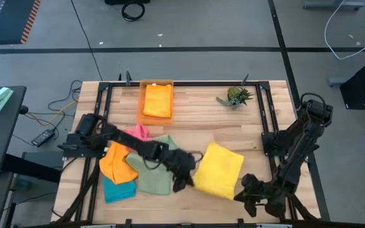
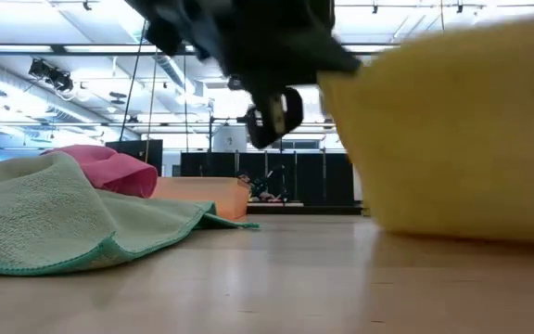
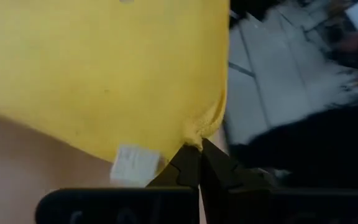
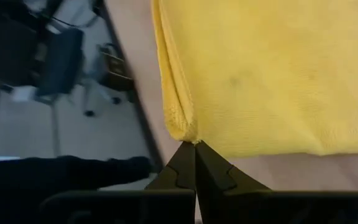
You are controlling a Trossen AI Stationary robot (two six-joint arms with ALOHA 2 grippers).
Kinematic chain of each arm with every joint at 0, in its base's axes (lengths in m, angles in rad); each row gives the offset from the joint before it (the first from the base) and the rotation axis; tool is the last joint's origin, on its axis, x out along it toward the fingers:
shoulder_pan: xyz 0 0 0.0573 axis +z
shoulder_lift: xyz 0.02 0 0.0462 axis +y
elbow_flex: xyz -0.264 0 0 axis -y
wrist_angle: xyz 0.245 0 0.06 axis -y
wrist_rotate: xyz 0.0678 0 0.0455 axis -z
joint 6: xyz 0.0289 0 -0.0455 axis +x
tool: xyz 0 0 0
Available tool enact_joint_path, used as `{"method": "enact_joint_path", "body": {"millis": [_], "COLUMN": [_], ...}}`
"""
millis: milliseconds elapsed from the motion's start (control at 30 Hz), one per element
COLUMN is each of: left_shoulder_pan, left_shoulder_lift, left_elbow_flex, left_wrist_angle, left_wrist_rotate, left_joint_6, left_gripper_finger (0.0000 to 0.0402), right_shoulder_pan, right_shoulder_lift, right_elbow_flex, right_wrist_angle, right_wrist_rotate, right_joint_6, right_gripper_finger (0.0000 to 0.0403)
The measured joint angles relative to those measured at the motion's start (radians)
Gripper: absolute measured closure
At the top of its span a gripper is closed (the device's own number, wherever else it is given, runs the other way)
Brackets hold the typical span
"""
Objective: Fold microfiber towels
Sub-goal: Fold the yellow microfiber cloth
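Fingers (image 3: pixel 197 163) pinching yellow towel (image 1: pixel 218 170) corners, both arms, sage towel (image 1: pixel 154 172) beside, plant (image 1: pixel 236 97) apart

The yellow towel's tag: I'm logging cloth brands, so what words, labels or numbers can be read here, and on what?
None can be read.
White tag sewn on the yellow towel, seen in the left wrist view: any print is too blurred to read.
Orange tray, other towels, table: no text shows.
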Motion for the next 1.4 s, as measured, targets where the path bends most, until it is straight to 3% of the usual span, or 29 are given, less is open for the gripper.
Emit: {"method": "enact_joint_path", "body": {"millis": [200,467,733,1400], "left_shoulder_pan": [-0.06,0.061,0.117,0.138], "left_shoulder_lift": [-0.026,-0.016,0.023,0.097], "left_elbow_flex": [0.002,0.0,0.001,0.002], "left_wrist_angle": [0.016,-0.06,-0.126,-0.095], "left_wrist_rotate": [-0.06,-0.163,-0.207,-0.216], "left_joint_6": [-0.078,-0.023,0.034,0.063], "left_gripper_finger": [0.0395,0.0395,0.0394,0.0389], "right_shoulder_pan": [0.024,-0.057,-0.195,-0.264], "right_shoulder_lift": [0.0,0.0,0.0,-0.001], "right_elbow_flex": [0.001,-0.017,-0.114,-0.158], "right_wrist_angle": [-0.012,-0.274,-0.25,-0.245], "right_wrist_rotate": [0.071,0.041,-0.068,-0.012], "right_joint_6": [0.08,0.206,0.208,0.154], "right_gripper_finger": [0.04,0.04,0.04,0.04]}}
